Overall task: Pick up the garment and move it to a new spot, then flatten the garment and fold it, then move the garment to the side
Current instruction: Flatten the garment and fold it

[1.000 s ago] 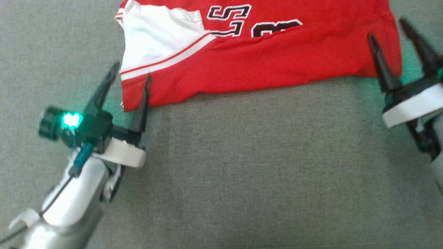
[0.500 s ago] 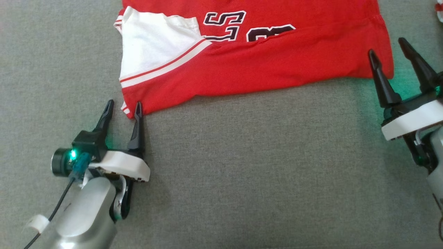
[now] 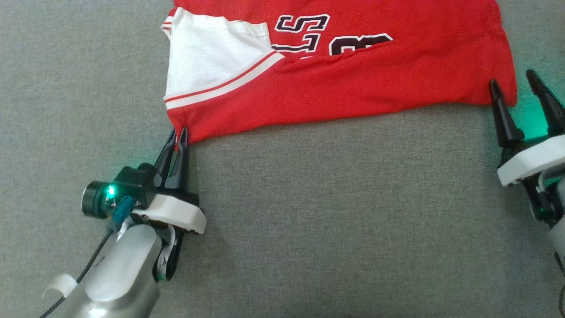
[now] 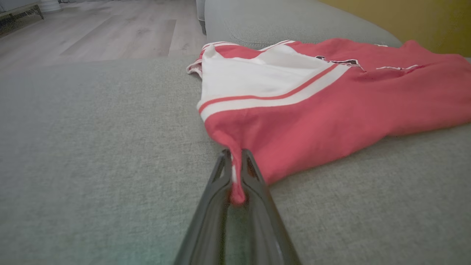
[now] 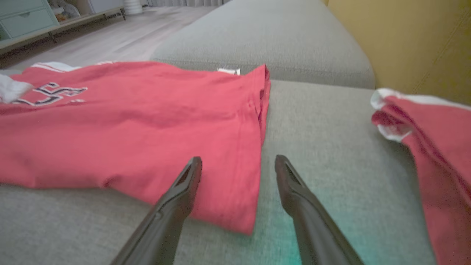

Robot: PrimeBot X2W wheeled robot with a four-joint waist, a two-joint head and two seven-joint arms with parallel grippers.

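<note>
My garment (image 3: 335, 84) is a red jersey with a white, striped side panel and black lettering, lying spread on the grey sofa (image 3: 335, 212). My left tool (image 3: 178, 132) is clamped on its near left corner; my right tool (image 3: 512, 78) stands apart, one finger either side of its near right corner

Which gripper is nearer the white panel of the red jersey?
Left. The left gripper pinches the jersey corner just below the white panel; the right gripper stands open at the opposite corner.

A grey fabric sofa (image 3: 335, 221) sits between pale wooden floor (image 4: 110, 33) and yellow wall (image 5: 404, 36).
</note>
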